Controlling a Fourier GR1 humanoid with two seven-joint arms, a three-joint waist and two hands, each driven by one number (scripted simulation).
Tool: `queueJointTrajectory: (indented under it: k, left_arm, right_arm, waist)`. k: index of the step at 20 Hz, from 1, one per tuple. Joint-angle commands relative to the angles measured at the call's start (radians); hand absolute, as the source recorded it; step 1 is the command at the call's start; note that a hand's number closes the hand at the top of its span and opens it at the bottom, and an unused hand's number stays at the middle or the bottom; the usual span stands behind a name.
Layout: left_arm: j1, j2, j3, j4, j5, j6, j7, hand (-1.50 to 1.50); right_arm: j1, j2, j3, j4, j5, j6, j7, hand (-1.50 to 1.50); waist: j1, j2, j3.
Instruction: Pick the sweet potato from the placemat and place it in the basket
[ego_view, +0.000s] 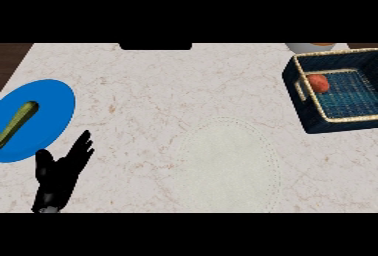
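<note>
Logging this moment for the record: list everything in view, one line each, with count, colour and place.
counter: one, pale marbled, fills the view
placemat: one, off-white oval, centre-front, nothing on it
basket: one, dark blue with tan rim, far right
sweet potato: one, orange-red, inside the basket at its far left
plate: one, blue, left edge
green vegetable: one, long, lying on the plate
white object: one, behind the basket, mostly cut off
left hand: one, black, open, lower left
</note>
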Motion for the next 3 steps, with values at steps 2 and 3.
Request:
queueJointTrajectory:
  k: [2, 3]
  left_arm:
    - [0.026, 0.003, 0.023, 0.118, 0.021, -0.03, 0.001, 0.0]
    - [0.051, -0.032, -0.018, 0.111, -0.024, 0.0, -0.027, 0.0]
  right_arm:
    - [0.05, -0.142, -0.077, 0.127, -0.028, 0.074, -0.071, -1.5]
    - [0.072, -0.108, -0.078, 0.109, -0.038, 0.058, -0.078, -1.5]
  waist:
    - [-0.009, 0.016, -0.011]
    - [-0.011, 0.01, -0.011]
